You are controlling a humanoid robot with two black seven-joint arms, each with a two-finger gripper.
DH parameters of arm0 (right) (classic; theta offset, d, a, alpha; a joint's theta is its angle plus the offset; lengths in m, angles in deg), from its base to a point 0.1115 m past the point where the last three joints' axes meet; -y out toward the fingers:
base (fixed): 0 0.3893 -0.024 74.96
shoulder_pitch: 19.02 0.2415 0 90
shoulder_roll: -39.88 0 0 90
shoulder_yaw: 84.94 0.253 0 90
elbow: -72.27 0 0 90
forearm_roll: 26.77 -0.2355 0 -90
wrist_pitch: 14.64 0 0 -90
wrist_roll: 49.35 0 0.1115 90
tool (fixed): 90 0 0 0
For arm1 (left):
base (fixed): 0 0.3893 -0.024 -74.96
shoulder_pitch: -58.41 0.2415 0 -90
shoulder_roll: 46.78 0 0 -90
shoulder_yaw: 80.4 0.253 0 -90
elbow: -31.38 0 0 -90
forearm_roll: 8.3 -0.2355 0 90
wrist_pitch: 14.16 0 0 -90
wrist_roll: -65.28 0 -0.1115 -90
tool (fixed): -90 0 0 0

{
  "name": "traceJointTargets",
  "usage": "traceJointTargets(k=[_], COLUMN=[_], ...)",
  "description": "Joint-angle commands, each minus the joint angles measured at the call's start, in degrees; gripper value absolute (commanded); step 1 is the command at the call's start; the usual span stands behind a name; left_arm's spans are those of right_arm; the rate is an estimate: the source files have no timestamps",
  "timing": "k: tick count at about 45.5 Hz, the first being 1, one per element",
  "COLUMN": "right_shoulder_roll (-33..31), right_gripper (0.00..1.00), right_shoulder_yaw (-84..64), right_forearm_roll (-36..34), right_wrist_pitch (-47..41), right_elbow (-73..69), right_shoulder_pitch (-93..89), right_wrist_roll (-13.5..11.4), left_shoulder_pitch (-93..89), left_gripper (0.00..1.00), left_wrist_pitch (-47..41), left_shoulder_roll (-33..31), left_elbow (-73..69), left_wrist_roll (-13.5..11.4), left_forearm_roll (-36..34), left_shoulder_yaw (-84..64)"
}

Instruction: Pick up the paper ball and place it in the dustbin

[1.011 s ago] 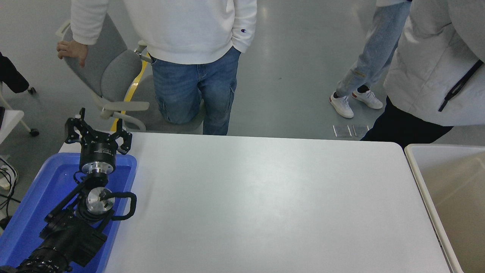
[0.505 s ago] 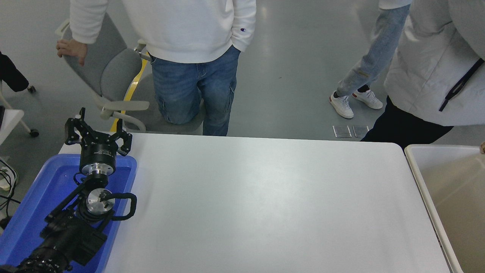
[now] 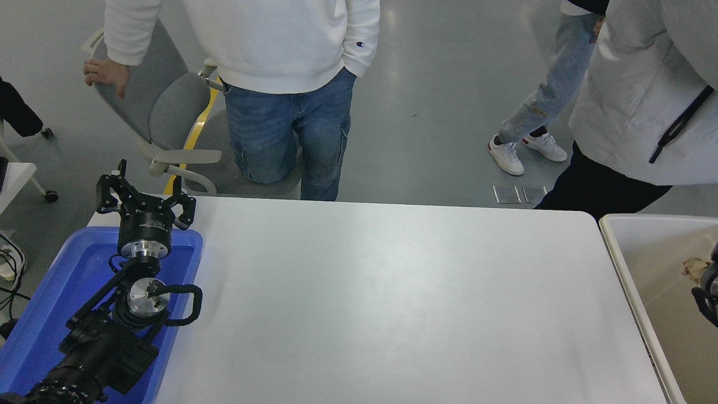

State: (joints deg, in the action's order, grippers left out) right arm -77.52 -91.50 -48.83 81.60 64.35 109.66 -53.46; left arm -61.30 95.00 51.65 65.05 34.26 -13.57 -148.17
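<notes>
The paper ball (image 3: 694, 269), a small crumpled tan wad, shows inside the outline of the dustbin (image 3: 650, 217) at the right edge, against its beige interior. Right beside it, a black part of my right gripper (image 3: 708, 294) pokes in from the picture's right edge; too little of it shows to tell its state, or whether it holds the ball. My left gripper (image 3: 143, 193) is parked open at the lower left, over the far end of the blue tray (image 3: 50, 292), nothing in it.
The white table (image 3: 392, 292) lies between tray and dustbin. A person in a white sweatshirt and jeans (image 3: 286, 84) stands at the far edge by a grey chair (image 3: 157, 101). Another person in a pale jacket (image 3: 645, 101) stands at the far right corner.
The paper ball and a piece of my right gripper have come into view over the dustbin at the right edge. The left arm has not moved.
</notes>
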Motion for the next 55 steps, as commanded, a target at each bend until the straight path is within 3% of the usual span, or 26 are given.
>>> traceJointTargets(k=[1,3,5,7,9,42,55], right_shoulder_roll=[0.3,0.3,0.3,0.3,0.3,0.7,-2.0], right_gripper=[0.00,0.11,0.46,0.69,1.00,1.00,1.00], right_shoulder_yaw=[0.9,1.0,1.1,1.7,2.5,4.6,19.3], right_forearm_roll=[0.1,0.1,0.1,0.0,0.0,2.6,2.6], right_wrist_pitch=[-0.1,-0.1,0.2,0.2,-0.1,-0.2,-1.5], right_elbow=[0.8,1.0,1.2,1.3,1.3,-0.5,-8.7], right_shoulder_pitch=[-2.5,-2.8,-2.9,-3.0,-3.0,-0.5,1.8], right_wrist_roll=[0.2,0.3,0.4,0.4,0.4,0.4,1.0], left_shoulder_pitch=[0.0,0.0,0.0,0.0,0.0,0.0,0.0], left_gripper=[0.99,0.99,0.99,0.99,0.99,0.99,0.99], left_wrist_pitch=[0.0,0.0,0.0,0.0,0.0,0.0,0.0], left_shoulder_roll=[0.0,0.0,0.0,0.0,0.0,0.0,0.0], left_elbow=[0.0,0.0,0.0,0.0,0.0,0.0,0.0], left_wrist_roll=[0.0,0.0,0.0,0.0,0.0,0.0,0.0], left_forearm_roll=[0.0,0.0,0.0,0.0,0.0,0.0,0.0], left_shoulder_yaw=[0.0,0.0,0.0,0.0,0.0,0.0,0.0])
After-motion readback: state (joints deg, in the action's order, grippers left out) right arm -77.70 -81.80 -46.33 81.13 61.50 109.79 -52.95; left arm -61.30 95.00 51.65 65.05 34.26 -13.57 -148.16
